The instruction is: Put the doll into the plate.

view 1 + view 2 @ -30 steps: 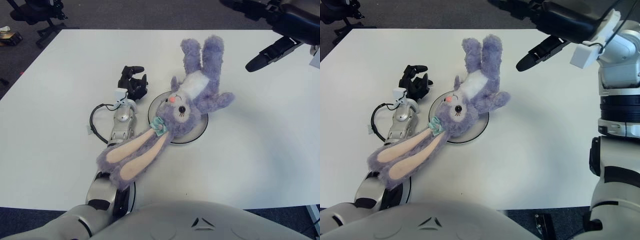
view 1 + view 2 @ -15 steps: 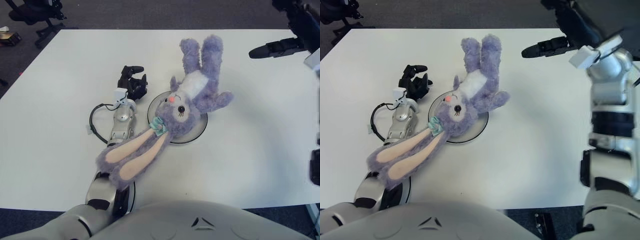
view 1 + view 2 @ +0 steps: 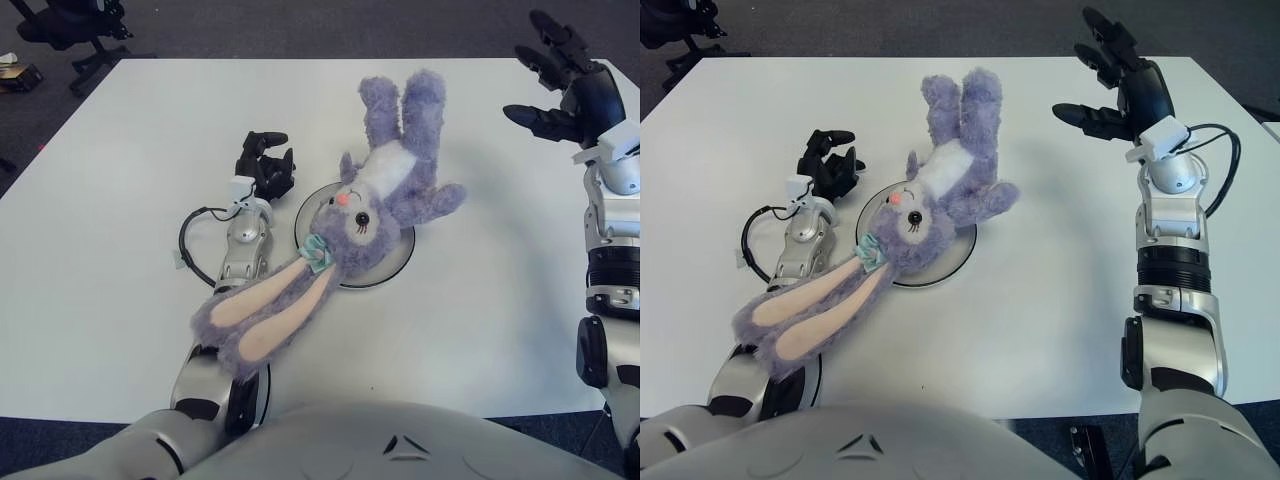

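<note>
Nearest to me lie the long ears of the doll (image 3: 345, 235); they spread over my left forearm toward the front edge of the table (image 3: 120, 150). A little farther, the head of the doll with the blue bow lies on the plate (image 3: 393, 268). The body and the two legs go past the far rim onto the bare table. So the doll is on the plate only in part: the head is inside, the ears and legs hang outside.

Just left of the plate I see my left hand (image 3: 266, 163), dark, with curled fingers that hold nothing. It is close to the cheek of the doll, but I cannot tell if they touch.

Farther away, on the right side, my right hand (image 3: 1118, 85) is raised over the table with spread fingers, empty, well apart from the doll.

I judge the placing step is nearly finished and both hands have let go. If I want a cleaner result, the next move needs a grasp on the body and a short pull, so more of it sits inside the rim.

The doll hides most of the plate, so I cannot see how deep it is.
</note>
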`<state>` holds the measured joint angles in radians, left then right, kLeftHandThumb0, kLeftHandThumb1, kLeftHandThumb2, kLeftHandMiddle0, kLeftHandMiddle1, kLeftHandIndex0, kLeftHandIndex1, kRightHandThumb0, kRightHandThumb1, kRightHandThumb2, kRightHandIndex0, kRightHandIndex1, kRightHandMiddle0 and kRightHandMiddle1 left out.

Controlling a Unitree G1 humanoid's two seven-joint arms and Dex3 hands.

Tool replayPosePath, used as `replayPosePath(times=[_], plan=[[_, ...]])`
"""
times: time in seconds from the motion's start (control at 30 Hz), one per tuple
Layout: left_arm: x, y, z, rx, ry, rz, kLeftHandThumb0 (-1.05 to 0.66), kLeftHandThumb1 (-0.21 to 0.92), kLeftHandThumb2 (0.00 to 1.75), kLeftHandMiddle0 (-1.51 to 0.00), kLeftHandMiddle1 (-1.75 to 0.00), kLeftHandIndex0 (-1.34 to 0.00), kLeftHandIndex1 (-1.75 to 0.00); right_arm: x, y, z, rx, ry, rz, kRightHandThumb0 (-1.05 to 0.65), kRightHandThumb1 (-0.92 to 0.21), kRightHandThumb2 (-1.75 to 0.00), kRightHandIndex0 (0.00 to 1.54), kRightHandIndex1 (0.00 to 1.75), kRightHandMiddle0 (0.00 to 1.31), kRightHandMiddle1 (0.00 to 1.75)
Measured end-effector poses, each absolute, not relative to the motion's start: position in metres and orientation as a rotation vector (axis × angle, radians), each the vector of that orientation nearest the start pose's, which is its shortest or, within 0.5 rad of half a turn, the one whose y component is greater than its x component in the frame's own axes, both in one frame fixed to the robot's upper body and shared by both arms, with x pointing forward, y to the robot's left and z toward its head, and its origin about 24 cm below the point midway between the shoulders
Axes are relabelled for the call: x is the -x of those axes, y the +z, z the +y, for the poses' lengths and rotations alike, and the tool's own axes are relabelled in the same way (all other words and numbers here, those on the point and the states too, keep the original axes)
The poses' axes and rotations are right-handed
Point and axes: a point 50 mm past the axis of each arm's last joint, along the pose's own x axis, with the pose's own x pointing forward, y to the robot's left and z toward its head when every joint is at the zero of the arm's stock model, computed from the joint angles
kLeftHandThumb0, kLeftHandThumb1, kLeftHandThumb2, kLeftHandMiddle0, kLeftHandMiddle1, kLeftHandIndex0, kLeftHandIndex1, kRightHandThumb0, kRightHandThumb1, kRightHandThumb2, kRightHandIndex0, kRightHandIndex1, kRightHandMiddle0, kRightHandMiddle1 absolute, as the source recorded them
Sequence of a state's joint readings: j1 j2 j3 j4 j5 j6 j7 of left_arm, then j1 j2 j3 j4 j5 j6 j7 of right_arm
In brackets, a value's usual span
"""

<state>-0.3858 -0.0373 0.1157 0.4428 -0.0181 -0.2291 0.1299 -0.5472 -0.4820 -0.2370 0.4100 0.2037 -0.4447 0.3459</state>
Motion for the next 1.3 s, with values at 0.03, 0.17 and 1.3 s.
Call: replayPosePath(times=[0.03,0.17,1.3], plan=[[-0.322,0.064,0.142,0.085,0.127,-0.146,-0.01,0.68,0.68,-0.54,-1.55,-0.39,-1.4,-0.323,0.19,-0.258,0.301,0.115,-0.616,-0.36,-0.92,-0.39,0.85,0.18,0.34,1.45],[-0.321,0.063,0.143,0.085,0.128,-0.145,-0.01,0.68,0.69,-0.54,-1.55,-0.39,-1.4,-0.323,0.182,-0.257,0.281,0.126,-0.588,-0.35,-0.92,-0.39,0.87,0.19,0.32,1.57],[-0.32,0.063,0.172,0.083,0.146,-0.146,-0.01,0.66,0.72,-0.55,-1.56,-0.41,-1.39,-0.314,0.064,-0.232,0.019,-0.14,-0.225,-0.37,-0.72,-0.78,0.83,1.75,0.32,1.74]])
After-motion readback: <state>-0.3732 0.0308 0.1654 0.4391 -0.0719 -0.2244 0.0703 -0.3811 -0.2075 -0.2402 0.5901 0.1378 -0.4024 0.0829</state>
